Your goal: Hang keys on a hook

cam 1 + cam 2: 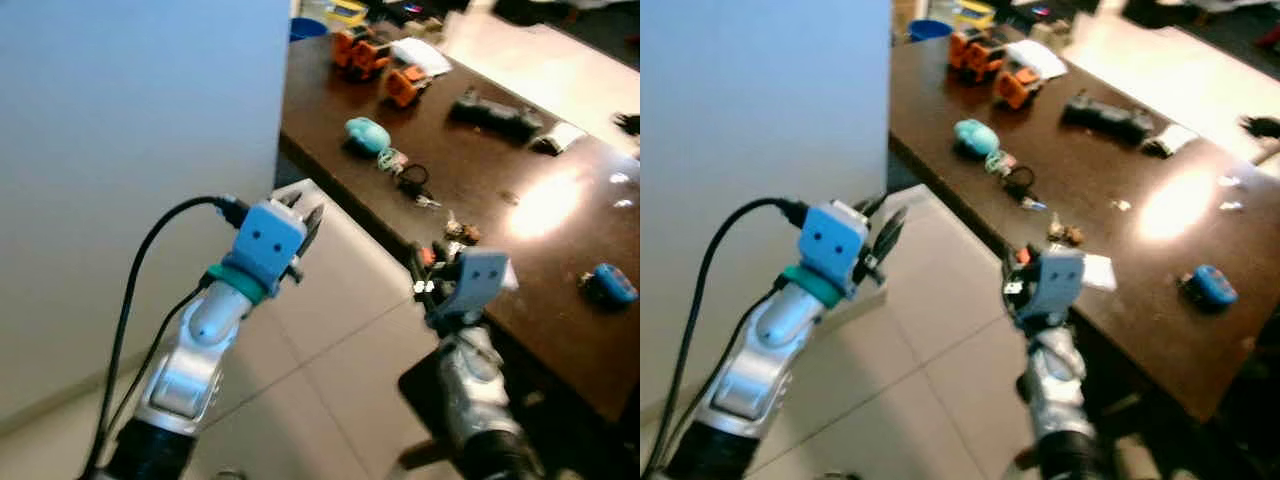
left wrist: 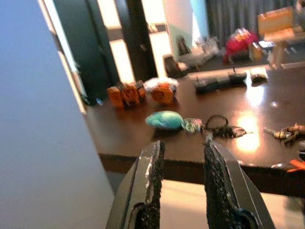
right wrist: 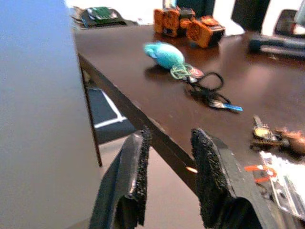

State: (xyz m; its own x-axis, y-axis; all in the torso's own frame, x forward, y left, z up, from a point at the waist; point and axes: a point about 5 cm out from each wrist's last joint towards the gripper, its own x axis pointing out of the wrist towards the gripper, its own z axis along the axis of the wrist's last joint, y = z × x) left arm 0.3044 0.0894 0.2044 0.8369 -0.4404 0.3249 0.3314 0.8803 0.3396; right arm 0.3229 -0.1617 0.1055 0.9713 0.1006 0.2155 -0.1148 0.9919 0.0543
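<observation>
Two silver arms reach forward over a pale tiled floor (image 1: 330, 330), each ending in a light blue wrist block. The left gripper (image 2: 180, 157) hangs beside a plain pale blue-grey wall panel (image 1: 130, 150) on the left, short of the table's near edge; its two black fingers (image 2: 151, 176) stand spread with an open gap between them and grip nothing. The right gripper (image 3: 167, 143) hovers just at the near edge of the long dark brown wooden table (image 1: 500, 270), its textured black fingers (image 3: 205, 167) likewise apart and empty.

Closest on the table, by the right gripper, lie a small white card with an orange tab (image 3: 281, 179) and a little bunch of brass-coloured keys (image 3: 267, 136). Further right sits a small blue oval object (image 1: 610, 285).

Beyond these, toward the middle of the table, lies the key set with a black loop and blue-tipped key (image 3: 209, 93), touching a greenish ring (image 3: 183, 71) that sits against a turquoise rounded plush fob (image 3: 164, 54). Both grippers are well apart from this set.

Farther back rest a long black handheld device (image 1: 495, 115) and, at the far end, orange and black blocky gadgets (image 1: 375, 62) beside a white paper sheet (image 1: 420, 55). A blue round container (image 1: 308, 27) stands at the far left corner.
</observation>
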